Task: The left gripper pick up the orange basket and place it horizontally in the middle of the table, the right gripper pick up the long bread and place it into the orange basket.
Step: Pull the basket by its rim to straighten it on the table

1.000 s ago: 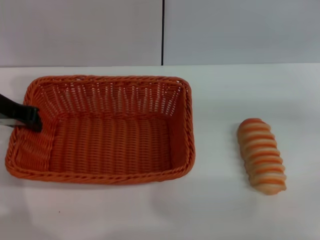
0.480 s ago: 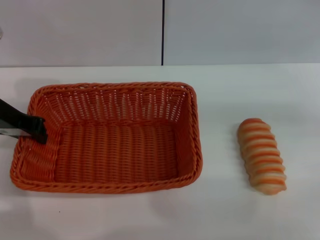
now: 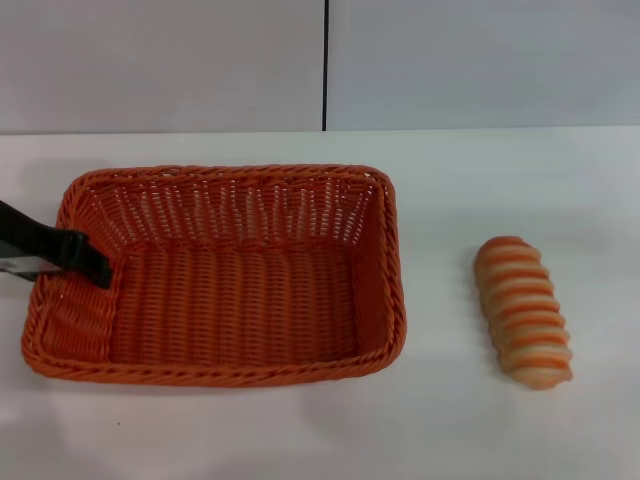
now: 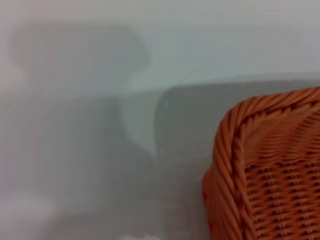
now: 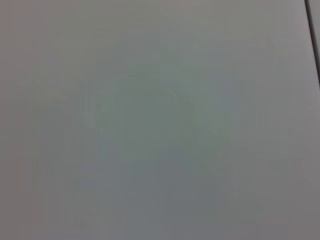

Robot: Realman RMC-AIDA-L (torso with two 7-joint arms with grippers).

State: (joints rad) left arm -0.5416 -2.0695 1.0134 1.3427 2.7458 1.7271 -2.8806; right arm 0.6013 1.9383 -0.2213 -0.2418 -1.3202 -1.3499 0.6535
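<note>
Black on orange wicker at the far left: the left gripper (image 3: 88,264), reaching in from the edge of the head view, jaws opening at the short left wall of the orange basket (image 3: 386,262), one dark finger showing inside the weave. In the left wrist view, only a braided corner of the orange basket (image 4: 265,170) over the pale table, no fingers to see. Compared with a second ago, carried to the right and a little nearer to the robot, the right rim now further past the centre; compared with half a second ago, moved only slightly more, so probably slowing down. Long sides already running left to right, bottom seemingly flat on the table (image 3: 450,420), though contact hard to confirm. Judged from this: placing of the basket nearly finished, release already under way, position perhaps somewhat left of the true middle under the dark seam (image 3: 325,65) of the grey wall (image 3: 480,60). Further right, well apart from the basket, the long bread (image 3: 523,312), lying on the table in the same spot as before, untouched. No right gripper in the head view; nothing but a blank grey surface in the right wrist view, so no telling about its jaws.
</note>
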